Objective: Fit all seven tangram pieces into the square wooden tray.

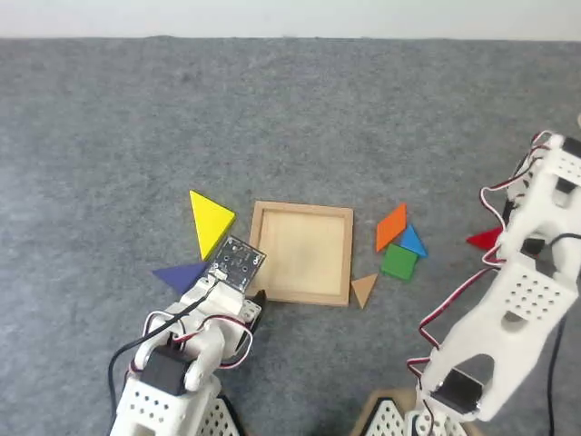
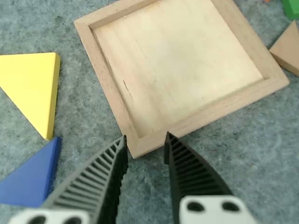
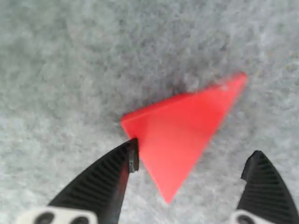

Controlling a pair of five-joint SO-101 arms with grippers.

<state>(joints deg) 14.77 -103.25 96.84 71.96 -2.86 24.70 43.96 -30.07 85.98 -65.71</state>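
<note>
A grey-carpeted bench (image 1: 290, 118) is shown before a pale wall (image 1: 290, 16). The square wooden tray (image 1: 255, 254) is seen at its centre, floor bare, with the yellow triangle (image 1: 211, 221) and blue triangle (image 1: 182, 275) laid beside one side. The left gripper (image 2: 145, 139) is held parted astride a tray corner; the right gripper (image 3: 194, 157) is spread wide around the red triangle (image 3: 187, 135), well apart from the tray
</note>
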